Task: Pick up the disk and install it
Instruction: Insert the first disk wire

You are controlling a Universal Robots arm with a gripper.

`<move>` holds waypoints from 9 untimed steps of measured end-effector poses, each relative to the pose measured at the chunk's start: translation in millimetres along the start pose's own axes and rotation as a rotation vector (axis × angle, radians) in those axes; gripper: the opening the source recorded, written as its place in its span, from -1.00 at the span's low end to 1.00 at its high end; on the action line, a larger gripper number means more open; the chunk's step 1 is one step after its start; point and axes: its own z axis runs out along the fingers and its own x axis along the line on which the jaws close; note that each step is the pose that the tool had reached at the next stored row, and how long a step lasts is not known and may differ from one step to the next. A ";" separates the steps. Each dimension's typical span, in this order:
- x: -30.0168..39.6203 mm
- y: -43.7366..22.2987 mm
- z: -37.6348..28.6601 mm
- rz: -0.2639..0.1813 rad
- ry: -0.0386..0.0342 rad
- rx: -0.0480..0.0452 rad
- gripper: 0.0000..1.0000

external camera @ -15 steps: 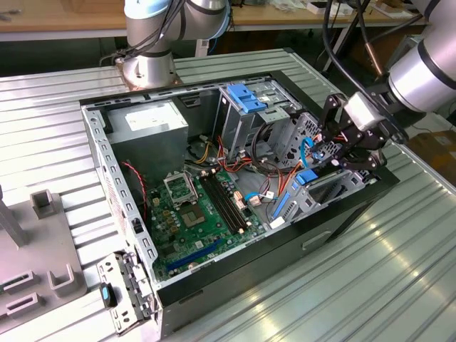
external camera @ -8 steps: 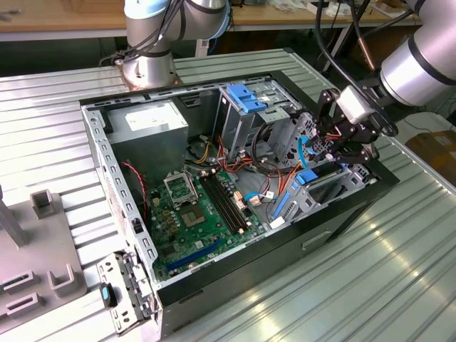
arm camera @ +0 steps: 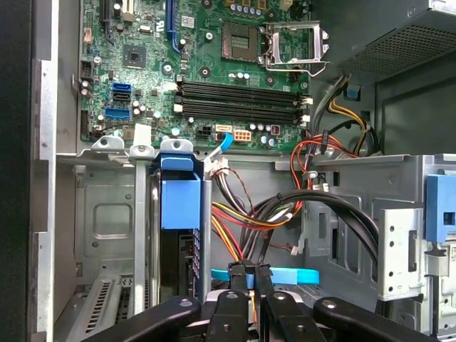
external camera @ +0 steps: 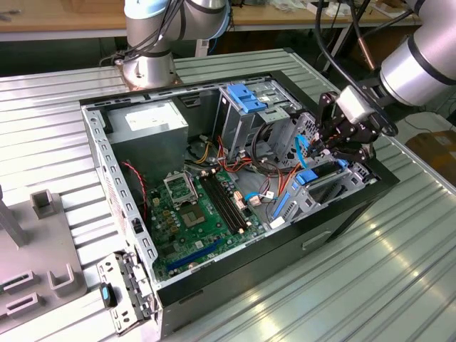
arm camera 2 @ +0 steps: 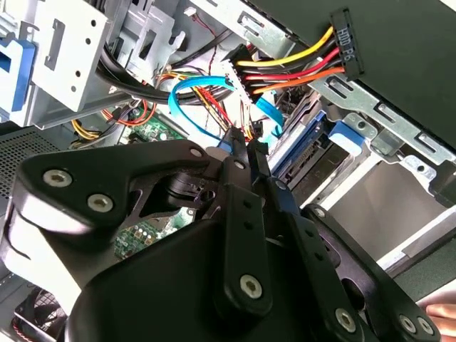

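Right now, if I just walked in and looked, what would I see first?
First, the big open black metal computer case lying on the ribbed silver table, its green circuit board bare in the middle. At the case's end on the exterior view's right, the black robot gripper hangs beside a thin blue cable. Close by, the disk's bright blue plastic carrier sits in a metal bay slot.

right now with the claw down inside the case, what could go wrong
1. The claw sits right at the thin blue cable, so any move away could snag or tug that cable.
2. The bundle of coloured wires runs close beside the disk standing in its slot. A push on the disk might pinch or drag them.
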 end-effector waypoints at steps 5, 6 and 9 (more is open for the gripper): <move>-1.4 0.2 -4.7 0.000 0.0010 0.0000 -0.67; -2.4 0.3 -7.8 0.000 0.0039 0.0000 -0.67; -2.8 0.4 -9.6 0.002 0.0487 -0.0008 -0.67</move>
